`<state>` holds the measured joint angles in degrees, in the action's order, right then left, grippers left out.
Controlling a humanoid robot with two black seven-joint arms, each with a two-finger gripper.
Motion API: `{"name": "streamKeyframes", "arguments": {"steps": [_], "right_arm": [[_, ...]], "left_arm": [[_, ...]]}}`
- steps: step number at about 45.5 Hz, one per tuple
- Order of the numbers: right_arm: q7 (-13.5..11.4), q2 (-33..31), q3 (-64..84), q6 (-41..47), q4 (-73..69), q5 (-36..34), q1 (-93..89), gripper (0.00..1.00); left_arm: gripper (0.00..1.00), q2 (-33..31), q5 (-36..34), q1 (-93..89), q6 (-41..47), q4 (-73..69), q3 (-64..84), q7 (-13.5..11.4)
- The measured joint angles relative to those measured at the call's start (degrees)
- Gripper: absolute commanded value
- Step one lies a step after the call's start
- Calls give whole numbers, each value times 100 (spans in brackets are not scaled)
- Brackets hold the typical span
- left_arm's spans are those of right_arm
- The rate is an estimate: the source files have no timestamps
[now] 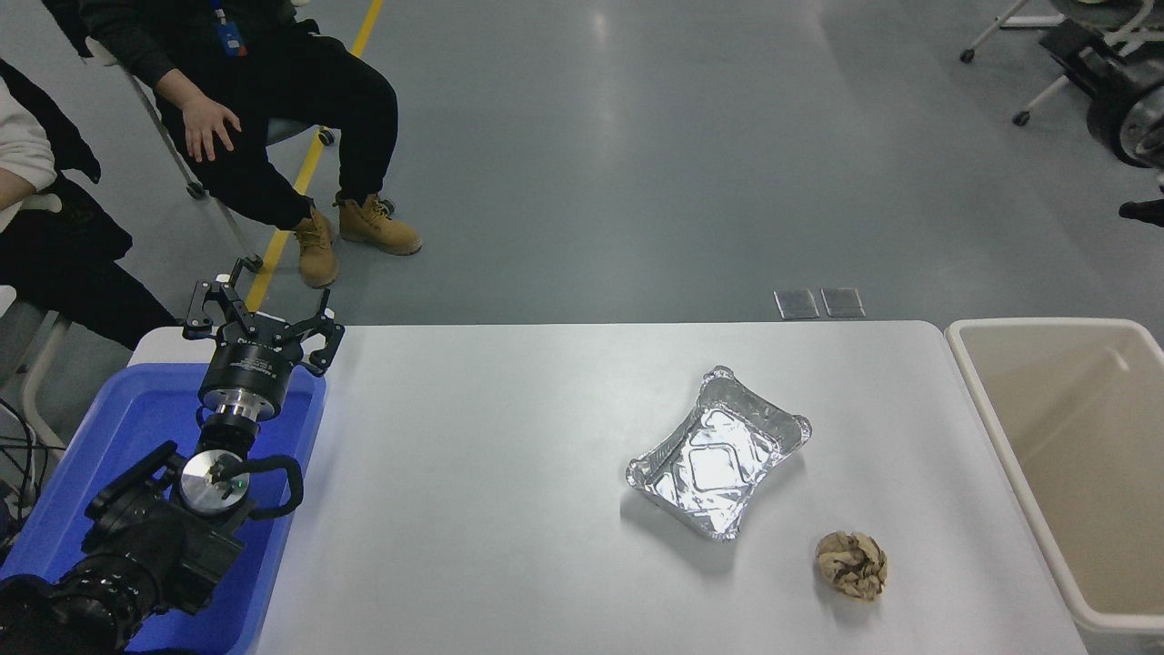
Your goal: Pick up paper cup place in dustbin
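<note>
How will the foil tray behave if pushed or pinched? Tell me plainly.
The foil tray is probably very light, so it would likely skid on the smooth white table when pushed. Its wrinkled, dented rim suggests thin foil that would crush under a pinch. Flat and shallow, it seems unlikely to tip.

Dustbin [975, 382] and right arm [1128, 100] both cut off at the right edge

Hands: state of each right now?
Left hand: open, holding nothing, parked over the blue bin.
Right hand: only a dark part of the arm shows at the top right edge; state cannot be told.
</note>
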<state>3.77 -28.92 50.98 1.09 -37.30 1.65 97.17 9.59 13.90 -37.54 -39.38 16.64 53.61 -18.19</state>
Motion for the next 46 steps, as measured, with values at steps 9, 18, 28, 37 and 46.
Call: {"name": "streamKeyframes", "arguments": {"steps": [9, 18, 28, 37, 46], "right_arm": [[-5, 273, 573, 926, -528, 54, 602, 100], [-7, 604, 1098, 1773, -1122, 75, 1090, 100], [-8, 991, 1344, 2295, -1732, 84, 1482, 100], [-9, 1387, 1527, 2779, -2238, 86, 1773, 100], [-14, 1802, 1624, 3299, -2601, 83, 1925, 100]], "left_arm": [[99, -1, -2, 0, 0, 1, 0, 0], [99, -1, -1, -1, 0, 2, 0, 0], [99, -1, -1, -3, 0, 2, 0, 0], [99, -1, -1, -2, 0, 2, 0, 0], [99, -1, -1, 0, 0, 1, 0, 0]]}}
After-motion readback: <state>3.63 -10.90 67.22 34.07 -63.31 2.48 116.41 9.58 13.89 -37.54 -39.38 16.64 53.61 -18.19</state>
